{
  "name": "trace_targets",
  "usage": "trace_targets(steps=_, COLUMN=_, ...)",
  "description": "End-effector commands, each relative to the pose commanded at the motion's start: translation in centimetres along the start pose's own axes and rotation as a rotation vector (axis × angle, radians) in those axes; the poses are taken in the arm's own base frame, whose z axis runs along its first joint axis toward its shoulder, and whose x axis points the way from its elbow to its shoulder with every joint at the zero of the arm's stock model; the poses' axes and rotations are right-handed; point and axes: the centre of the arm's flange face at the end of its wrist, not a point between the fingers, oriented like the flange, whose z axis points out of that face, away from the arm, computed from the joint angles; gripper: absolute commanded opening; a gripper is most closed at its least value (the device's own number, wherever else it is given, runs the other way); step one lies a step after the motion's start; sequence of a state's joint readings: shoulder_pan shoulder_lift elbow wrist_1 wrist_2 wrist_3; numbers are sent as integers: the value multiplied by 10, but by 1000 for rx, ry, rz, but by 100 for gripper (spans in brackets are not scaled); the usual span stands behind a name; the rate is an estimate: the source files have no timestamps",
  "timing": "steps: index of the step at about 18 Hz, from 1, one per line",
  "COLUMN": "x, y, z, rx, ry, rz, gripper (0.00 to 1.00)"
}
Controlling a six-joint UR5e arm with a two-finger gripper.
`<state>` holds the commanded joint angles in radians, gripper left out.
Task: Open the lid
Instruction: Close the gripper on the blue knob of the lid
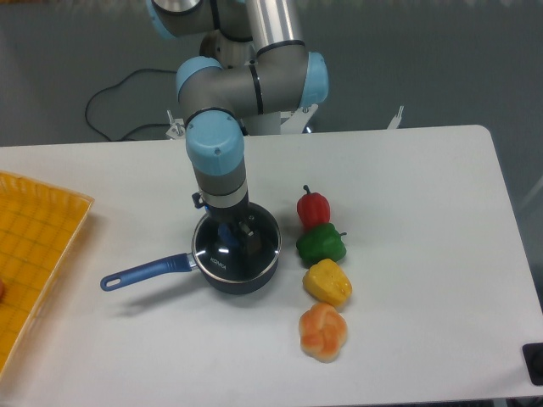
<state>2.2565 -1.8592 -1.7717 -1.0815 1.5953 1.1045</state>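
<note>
The lid, a clear glass disc with a thin metal rim and small white lettering, lies flat on the dark blue saucepan, whose long blue handle points left. My gripper hangs straight down over the lid's centre, with its fingers down at the blue knob. The knob is mostly hidden behind the fingers. The fingers seem to straddle it, but I cannot tell whether they are closed on it.
A red pepper, a green pepper, a yellow pepper and a bread roll lie in a column just right of the pan. A yellow tray sits at the left edge. A cable runs behind the arm's base.
</note>
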Motion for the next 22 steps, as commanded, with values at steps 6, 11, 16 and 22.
trace_targets(steps=6, x=1, y=1, z=0, rx=0, ry=0, rz=8, gripper=89)
trace_targets(steps=11, x=1, y=6, z=2, rx=-5, ry=6, rz=32, gripper=89)
trace_targets(steps=16, x=-2, y=10, z=2, rx=-3, ry=7, rz=28, gripper=89)
trace_targets(steps=22, x=-3, y=12, z=2, rx=-3, ry=7, rz=25, gripper=78)
